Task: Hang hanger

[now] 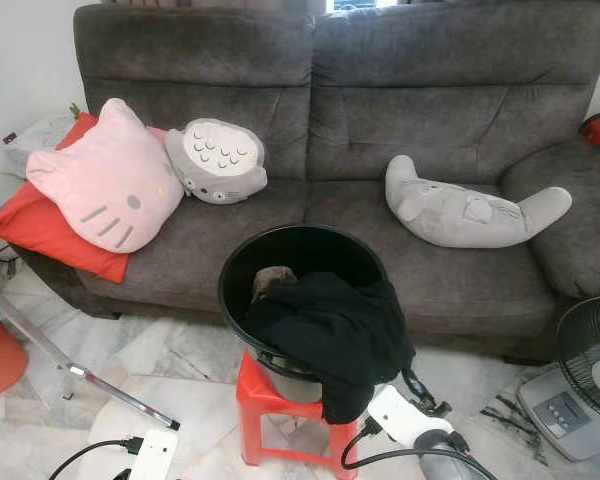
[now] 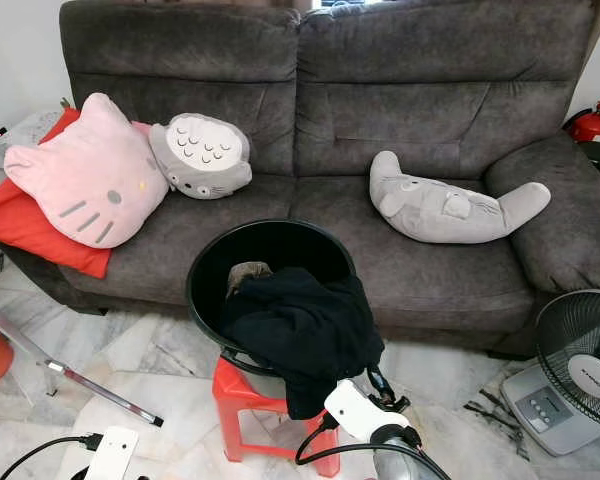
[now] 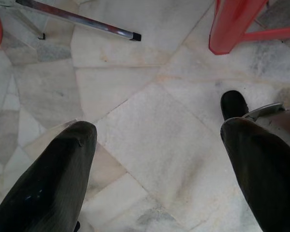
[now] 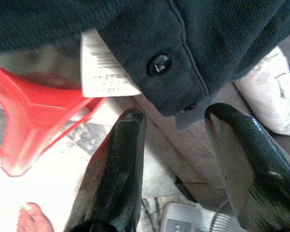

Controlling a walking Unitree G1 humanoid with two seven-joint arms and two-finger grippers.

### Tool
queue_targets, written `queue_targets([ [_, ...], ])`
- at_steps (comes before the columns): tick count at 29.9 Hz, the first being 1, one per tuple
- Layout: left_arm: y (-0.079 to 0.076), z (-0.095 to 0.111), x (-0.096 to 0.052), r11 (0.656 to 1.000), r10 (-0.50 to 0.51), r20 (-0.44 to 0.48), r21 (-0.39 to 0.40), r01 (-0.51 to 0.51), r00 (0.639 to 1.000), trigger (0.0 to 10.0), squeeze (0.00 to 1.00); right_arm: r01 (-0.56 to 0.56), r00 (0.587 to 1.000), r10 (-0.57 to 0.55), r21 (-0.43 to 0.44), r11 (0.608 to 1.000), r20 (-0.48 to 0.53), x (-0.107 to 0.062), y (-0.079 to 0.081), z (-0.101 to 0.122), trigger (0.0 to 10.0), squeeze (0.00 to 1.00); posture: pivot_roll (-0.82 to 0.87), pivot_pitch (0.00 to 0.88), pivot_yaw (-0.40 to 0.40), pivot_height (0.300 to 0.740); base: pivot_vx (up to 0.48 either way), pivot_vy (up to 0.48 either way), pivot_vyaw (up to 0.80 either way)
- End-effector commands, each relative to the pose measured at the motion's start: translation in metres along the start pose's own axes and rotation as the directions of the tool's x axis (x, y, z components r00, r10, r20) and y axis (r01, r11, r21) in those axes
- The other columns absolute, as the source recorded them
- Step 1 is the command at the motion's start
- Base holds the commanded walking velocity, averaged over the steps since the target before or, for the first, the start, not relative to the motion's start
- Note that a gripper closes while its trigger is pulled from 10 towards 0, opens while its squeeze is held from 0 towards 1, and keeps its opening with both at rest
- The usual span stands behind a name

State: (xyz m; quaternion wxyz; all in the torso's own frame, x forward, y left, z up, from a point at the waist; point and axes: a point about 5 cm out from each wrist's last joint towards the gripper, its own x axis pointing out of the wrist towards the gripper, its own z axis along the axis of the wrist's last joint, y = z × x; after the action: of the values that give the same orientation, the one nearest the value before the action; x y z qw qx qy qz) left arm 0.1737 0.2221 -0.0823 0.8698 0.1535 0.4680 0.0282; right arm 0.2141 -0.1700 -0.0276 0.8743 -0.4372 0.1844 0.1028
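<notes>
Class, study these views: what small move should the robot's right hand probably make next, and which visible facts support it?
Probably ease the open right hand up to the hem of the black garment draped over the black bucket on the red stool. Its fingers sit just below the buttoned edge, gripping nothing.

Print in sight, none of it legible

A white care label [image 4: 108, 66] on the black garment [image 4: 193, 43] just past my right fingers carries lines of print too blurred to read. The fan [image 2: 582, 360] hub bears a small dark wordmark I cannot make out.
</notes>
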Motion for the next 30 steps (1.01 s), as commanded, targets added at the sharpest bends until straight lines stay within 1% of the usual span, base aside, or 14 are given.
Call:
queue_targets([
  [1,0.002,-0.003,0.0,1.0,0.007,-0.007,0.006,-0.007,1.0,10.0,0.0,-0.002,1.0,0.002,-0.01,1.0,0.016,0.001,0.003,0.003,10.0,0.0,-0.04,0.0,0.054,0.74,0.0,0.0,0.0],
  [4,0.002,-0.003,0.0,1.0,0.007,-0.006,0.006,-0.007,1.0,10.0,0.0,-0.003,1.0,0.003,-0.011,1.0,0.012,0.002,0.006,0.001,10.0,0.0,-0.04,0.0,0.054,0.74,0.0,0.0,0.0],
  [5,0.002,-0.003,0.0,1.0,0.007,-0.006,0.006,-0.007,1.0,10.0,0.0,-0.016,1.0,0.016,-0.012,1.0,0.015,0.002,0.01,0.001,10.0,0.0,-0.04,0.0,0.054,0.74,0.0,0.0,0.0],
  [10,0.002,-0.002,0.0,1.0,0.009,-0.005,0.005,-0.009,1.0,10.0,0.0,-0.023,1.0,0.023,-0.017,1.0,0.018,0.003,0.013,0.001,10.0,0.0,-0.04,0.0,0.057,0.74,0.0,0.0,0.0],
  [11,0.002,-0.002,0.0,1.0,0.01,-0.005,0.004,-0.01,1.0,10.0,0.0,-0.026,0.999,0.026,-0.013,1.0,0.026,0.004,0.014,0.002,10.0,0.98,-0.04,0.0,0.057,0.74,0.0,0.0,0.0],
  [12,0.003,-0.002,0.0,1.0,0.011,-0.005,0.004,-0.011,1.0,10.0,0.0,-0.028,0.999,0.028,-0.012,1.0,0.036,0.005,0.014,0.003,10.0,1.0,-0.03,0.0,0.056,0.74,0.0,0.0,0.0],
  [18,0.003,-0.002,0.0,1.0,0.012,-0.004,0.001,-0.012,1.0,10.0,0.0,0.021,0.999,-0.02,-0.028,0.999,0.045,0.012,0.007,0.006,10.0,1.0,-0.03,0.0,0.055,0.74,0.0,0.0,0.0],
  [21,0.002,-0.001,0.0,1.0,0.012,-0.003,0.001,-0.012,1.0,10.0,0.0,0.025,0.999,-0.024,-0.026,0.999,0.047,0.013,0.006,0.006,10.0,1.0,-0.03,0.0,0.055,0.74,0.0,0.0,0.0],
  [26,0.002,-0.001,0.0,1.0,0.011,-0.002,0.001,-0.011,1.0,10.0,0.0,0.039,0.999,-0.038,-0.051,0.998,0.029,0.017,0.005,0.005,10.0,1.0,-0.03,0.0,0.055,0.74,0.0,0.0,0.0],
  [27,0.002,-0.001,0.0,1.0,0.011,-0.002,0.001,-0.011,1.0,10.0,0.0,0.04,0.999,-0.039,-0.051,0.998,0.029,0.017,0.005,0.005,10.0,0.58,-0.03,0.0,0.055,0.74,0.0,0.0,0.0],
  [28,0.002,-0.001,0.0,1.0,0.011,-0.002,0.001,-0.011,1.0,10.0,0.0,0.035,0.999,-0.032,-0.071,0.997,0.04,0.019,0.005,0.007,10.0,0.0,-0.03,0.0,0.056,0.74,0.0,0.0,0.0],
  [29,0.002,-0.001,0.0,1.0,0.011,-0.002,0.001,-0.011,1.0,10.0,0.0,0.035,0.999,-0.032,-0.071,0.997,0.04,0.019,0.005,0.007,10.0,0.0,-0.03,0.0,0.056,0.74,0.0,0.0,0.0],
  [30,0.002,0.0,0.0,1.0,0.011,-0.001,0.001,-0.011,1.0,10.0,0.0,0.034,0.998,-0.029,-0.093,0.995,0.051,0.021,0.004,0.008,10.0,0.0,-0.03,0.0,0.056,0.74,0.0,0.0,0.0],
])
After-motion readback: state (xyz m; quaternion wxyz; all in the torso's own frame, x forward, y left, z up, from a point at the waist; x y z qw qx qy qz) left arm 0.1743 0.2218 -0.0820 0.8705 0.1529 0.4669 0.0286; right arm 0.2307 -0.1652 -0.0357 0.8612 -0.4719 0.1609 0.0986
